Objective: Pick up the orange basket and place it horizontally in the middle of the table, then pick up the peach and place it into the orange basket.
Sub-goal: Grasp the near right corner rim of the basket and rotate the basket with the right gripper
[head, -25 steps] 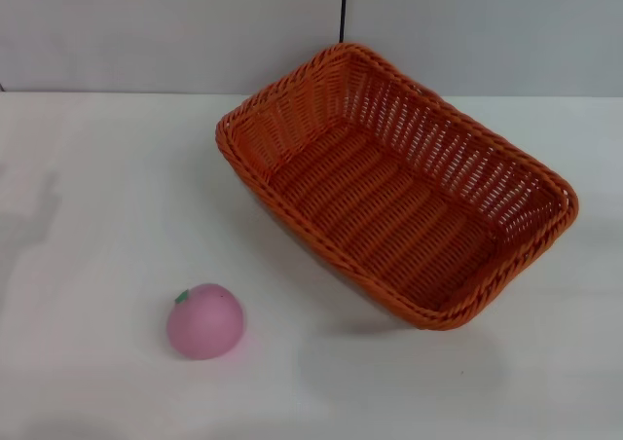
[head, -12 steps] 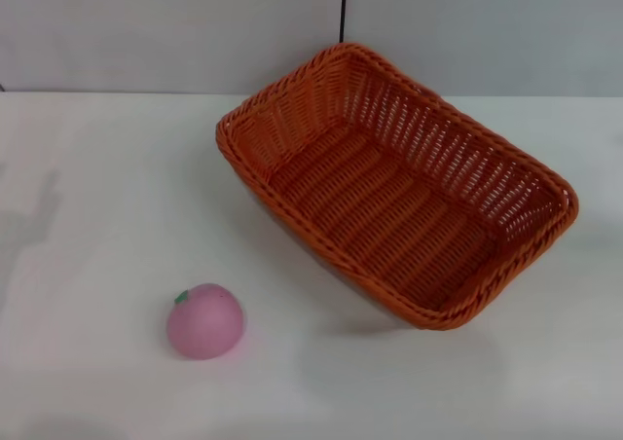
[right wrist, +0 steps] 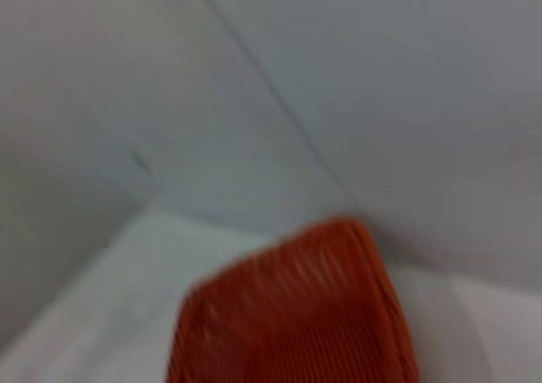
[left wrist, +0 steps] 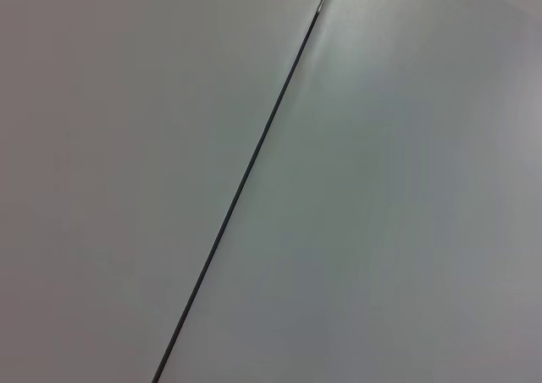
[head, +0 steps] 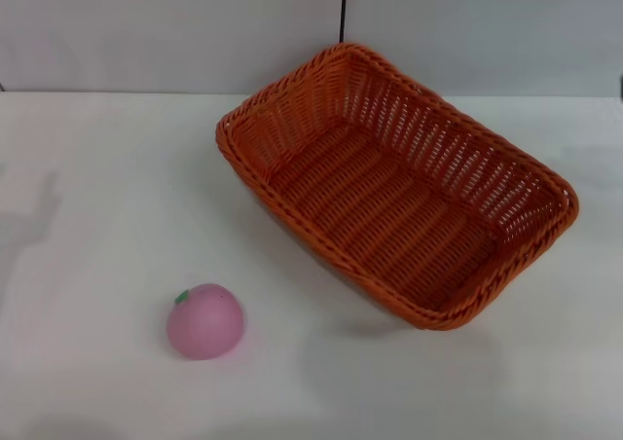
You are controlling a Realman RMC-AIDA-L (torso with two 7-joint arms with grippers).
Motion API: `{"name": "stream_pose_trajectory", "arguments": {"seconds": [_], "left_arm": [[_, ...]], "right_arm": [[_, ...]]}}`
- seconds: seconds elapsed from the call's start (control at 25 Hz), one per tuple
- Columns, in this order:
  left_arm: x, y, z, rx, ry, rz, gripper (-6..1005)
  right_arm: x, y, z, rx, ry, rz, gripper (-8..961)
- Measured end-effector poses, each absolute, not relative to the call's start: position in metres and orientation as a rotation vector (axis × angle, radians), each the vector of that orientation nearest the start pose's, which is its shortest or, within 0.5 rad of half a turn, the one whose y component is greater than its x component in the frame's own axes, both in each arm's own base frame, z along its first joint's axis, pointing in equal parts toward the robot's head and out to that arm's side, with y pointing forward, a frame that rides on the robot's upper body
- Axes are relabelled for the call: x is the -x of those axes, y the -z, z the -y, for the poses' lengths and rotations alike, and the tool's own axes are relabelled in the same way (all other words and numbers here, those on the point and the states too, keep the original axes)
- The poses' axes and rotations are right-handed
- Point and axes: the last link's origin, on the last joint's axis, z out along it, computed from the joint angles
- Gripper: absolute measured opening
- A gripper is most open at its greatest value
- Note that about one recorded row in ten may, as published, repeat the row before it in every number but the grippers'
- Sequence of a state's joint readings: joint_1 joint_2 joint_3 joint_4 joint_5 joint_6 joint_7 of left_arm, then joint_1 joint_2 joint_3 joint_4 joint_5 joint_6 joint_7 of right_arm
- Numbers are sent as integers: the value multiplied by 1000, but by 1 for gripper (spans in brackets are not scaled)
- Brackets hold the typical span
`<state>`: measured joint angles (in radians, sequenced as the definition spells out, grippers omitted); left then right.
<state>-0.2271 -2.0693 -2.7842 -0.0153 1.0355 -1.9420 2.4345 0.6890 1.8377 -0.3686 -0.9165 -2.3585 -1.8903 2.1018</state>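
The orange basket [head: 397, 182] lies on the white table [head: 107, 197], right of centre and turned diagonally, one corner toward the back wall and its open side up; it holds nothing. It also shows in the right wrist view as a blurred orange basket [right wrist: 292, 315]. The pink peach [head: 204, 320] with its small green leaf sits alone at the front left, well apart from the basket. Neither gripper shows in any view. The left wrist view holds only a grey wall with a dark seam.
A grey wall panel [head: 175, 26] with a vertical dark seam [head: 344, 7] stands behind the table. A thin dark sliver [head: 620, 87] shows at the right edge of the head view. Bare tabletop lies left of the basket and in front of it.
The dark sliver has appeared at the head view's right edge. Basket and peach have not moved.
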Motion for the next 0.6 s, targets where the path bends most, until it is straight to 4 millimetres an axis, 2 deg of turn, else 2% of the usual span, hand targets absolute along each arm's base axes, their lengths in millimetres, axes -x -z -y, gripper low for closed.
{"name": "stream_pose_trajectory", "arguments": {"seconds": [0.2,0.36,0.6], "left_arm": [[335,-66,-214,1309,1377,421,754],[335,-65,-214,1307,1377,422,754],[335,-65,-214,1306,1377,424,755]], "right_arm": [[-239,-143,-377,2649,-186,-1199,448],[-233,-128,-384,2674,-4,-1180,448],[-230,-107,-388,2687,130,-1156,447]]}}
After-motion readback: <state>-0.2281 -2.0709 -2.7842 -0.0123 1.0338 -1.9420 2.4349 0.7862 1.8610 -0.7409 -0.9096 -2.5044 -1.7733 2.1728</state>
